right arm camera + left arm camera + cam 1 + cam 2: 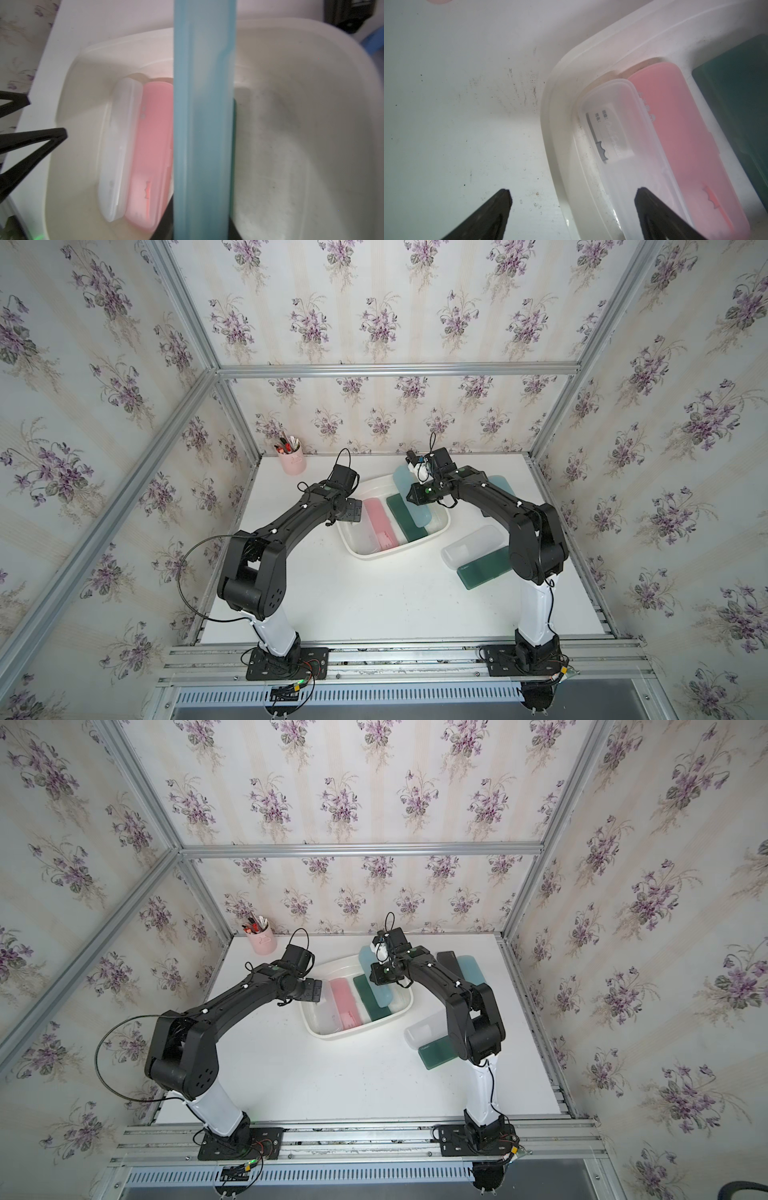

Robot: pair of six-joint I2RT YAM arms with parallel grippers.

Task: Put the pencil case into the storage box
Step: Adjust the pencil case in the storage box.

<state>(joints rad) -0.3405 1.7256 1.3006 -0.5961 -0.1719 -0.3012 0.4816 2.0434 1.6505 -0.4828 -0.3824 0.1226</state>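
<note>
- Nearest the camera, two black base plates sit on the aluminium rail at the near edge of the table (374, 605): the left arm's plate (286, 662) and the right arm's plate (524, 659).
- Far left, by the back wall, a pink pen cup (293, 462) stands well apart from the rest.
- Left arm (291, 522) extends to the left rim of the storage box (437, 517). The left jaws are released and spread wide, one fingertip (503, 199) over bare table and the other over the box's inside. They touch nothing.
- Inside the white box at mid-table, side by side from the left, lie a clear pencil case (360, 537), a pink pencil case (380, 522) and a dark green pencil case (401, 514).
- Just right of these, the light blue pencil case (417, 514) overlaps the dark green one's right edge. Its near end is within the box and its far end shows beyond the far rim. The box floor to its right is bare.
- Right jaws are clenched on that light blue case; in the right wrist view it hides their tips.
- Right of the box, on the table, a second clear case (473, 545) lies just beside a second dark green case (484, 570), both partly under the right arm (498, 497).
- Far right, behind that arm, a dark case (446, 961) and a second light blue case (469, 969) lie side by side.
</note>
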